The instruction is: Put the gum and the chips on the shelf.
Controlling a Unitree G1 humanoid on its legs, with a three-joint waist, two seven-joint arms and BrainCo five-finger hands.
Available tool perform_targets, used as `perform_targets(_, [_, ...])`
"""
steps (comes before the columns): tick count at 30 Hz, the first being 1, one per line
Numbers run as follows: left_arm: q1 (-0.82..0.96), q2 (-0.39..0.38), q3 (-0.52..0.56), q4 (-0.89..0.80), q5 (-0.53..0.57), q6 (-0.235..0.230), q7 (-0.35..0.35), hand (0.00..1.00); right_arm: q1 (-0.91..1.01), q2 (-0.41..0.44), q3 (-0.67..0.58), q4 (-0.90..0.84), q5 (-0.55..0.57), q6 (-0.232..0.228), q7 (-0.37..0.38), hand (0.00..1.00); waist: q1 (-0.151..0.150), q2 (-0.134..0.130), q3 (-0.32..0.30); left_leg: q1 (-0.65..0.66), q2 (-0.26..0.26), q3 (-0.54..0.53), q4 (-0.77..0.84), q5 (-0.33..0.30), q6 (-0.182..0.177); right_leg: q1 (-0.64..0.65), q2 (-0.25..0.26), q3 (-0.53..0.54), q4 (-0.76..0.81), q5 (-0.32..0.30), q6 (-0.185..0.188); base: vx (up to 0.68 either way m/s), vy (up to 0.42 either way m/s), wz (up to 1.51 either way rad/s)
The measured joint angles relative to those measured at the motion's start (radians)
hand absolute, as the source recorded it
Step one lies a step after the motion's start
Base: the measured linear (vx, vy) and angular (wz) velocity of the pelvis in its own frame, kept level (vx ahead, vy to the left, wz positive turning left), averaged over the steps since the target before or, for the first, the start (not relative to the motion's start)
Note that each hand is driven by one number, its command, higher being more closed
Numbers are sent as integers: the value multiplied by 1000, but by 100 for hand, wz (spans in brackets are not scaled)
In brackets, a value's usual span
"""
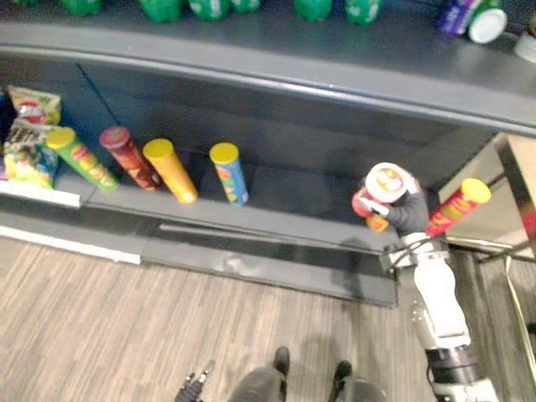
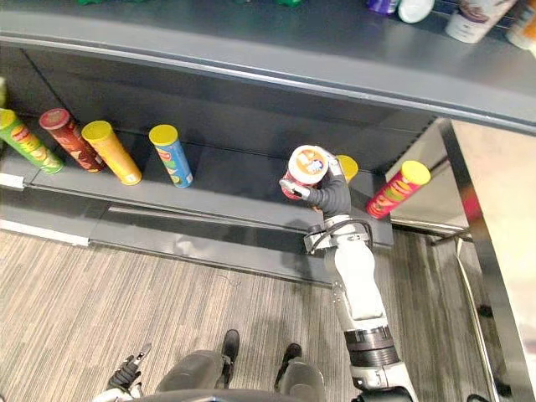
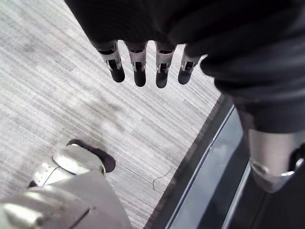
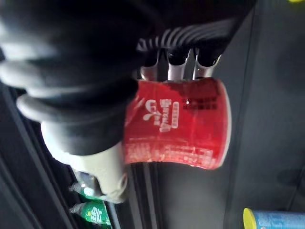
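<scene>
In the left eye view, the right hand (image 1: 404,211) holds a red gum tub (image 1: 381,188) with a white lid over the right part of the lower shelf (image 1: 276,219). The tub is lifted clear of the board. Further left on that shelf stand four chip cans, well apart from the tub: green (image 1: 81,157), dark red (image 1: 130,157), yellow (image 1: 171,171) and blue (image 1: 229,173). A red can with a yellow lid (image 1: 456,205) stands just right of the hand.

In the right eye view, another yellow-lidded can (image 2: 347,167) shows just behind the hand. The left hand (image 2: 126,378) hangs low over the floor (image 2: 100,293).

In the left wrist view, its fingers (image 3: 138,67) are straight, side by side, and hold nothing.

In the right wrist view, the fingers (image 4: 176,71) are curled over the tub's side, with the thumb (image 4: 102,167) across its near side, clamping it.
</scene>
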Motion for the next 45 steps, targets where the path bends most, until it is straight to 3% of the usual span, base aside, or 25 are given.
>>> perform_targets(1, [0, -5, 0, 3, 1, 1, -4, 0, 6, 0, -4, 0, 0, 0, 0, 100, -8, 0, -5, -2, 12, 14, -27, 5, -19, 5, 2, -28, -12, -1, -3, 99, -234, 67])
perform_targets(3, [-10, -10, 10, 38, 8, 3, -11, 0, 28, 0, -16, 0, 1, 0, -1, 100, -33, 2, -6, 8, 96, 212, -64, -6, -36, 25, 8, -80, -30, -4, -8, 48, -162, 66])
perform_targets(4, [-6, -11, 14, 41, 9, 13, -11, 0, 51, -4, -33, 2, 1, 0, -1, 100, -51, 12, -12, 23, 149, 318, -85, 45, -61, 37, 12, -107, -32, -4, -9, 95, -104, 50])
perform_targets(5, [-5, -15, 14, 41, 12, 18, -11, 0, 74, -5, -49, 4, 1, 0, -3, 100, -48, 18, -15, 42, 153, 337, -116, 61, -59, 44, 12, -111, -33, -4, -9, 108, -97, 35])
perform_targets(11, [0, -15, 14, 36, 60, 19, -5, 0, 106, 5, -27, 4, 0, 1, 11, 100, -45, 15, -44, 67, 133, 362, -146, 65, -55, 76, 14, -85, -115, 15, 11, 41, 24, -10])
perform_targets(21, [7, -17, 17, 38, 102, 21, -11, 0, 103, -5, 53, 124, 3, 30, 43, 100, -48, 36, -69, 129, 138, 419, -213, 93, -64, 94, 39, -35, -163, 49, 19, -32, 1, -19])
perform_targets(27, [7, -18, 17, 44, 128, 22, -14, 0, 49, -4, 251, 154, 58, 53, 108, 100, -44, 38, -74, 147, 141, 445, -214, 94, -61, 111, 48, -5, -194, 72, 18, -26, -3, -13])
perform_targets(32, [5, -18, -3, 58, 128, 23, -14, 0, -31, -4, 414, 138, 184, 80, 162, 100, -36, 37, -100, 151, 145, 449, -213, 97, -58, 119, 57, 6, -216, 93, 8, -17, -9, -5])
perform_targets(38, [6, -17, -3, 64, 127, 33, -12, 0, -157, -11, 448, 66, 273, 99, 169, 100, -32, 35, -112, 164, 157, 464, -214, 105, -56, 125, 71, 28, -223, 109, -5, -56, -19, -10])
perform_targets(45, [6, -13, -2, 66, 125, 59, -4, 0, -386, -98, 387, 18, 313, 101, 110, 100, -34, 31, -128, 166, 171, 465, -215, 116, -68, 120, 84, 31, -223, 110, -11, -59, -14, -2])
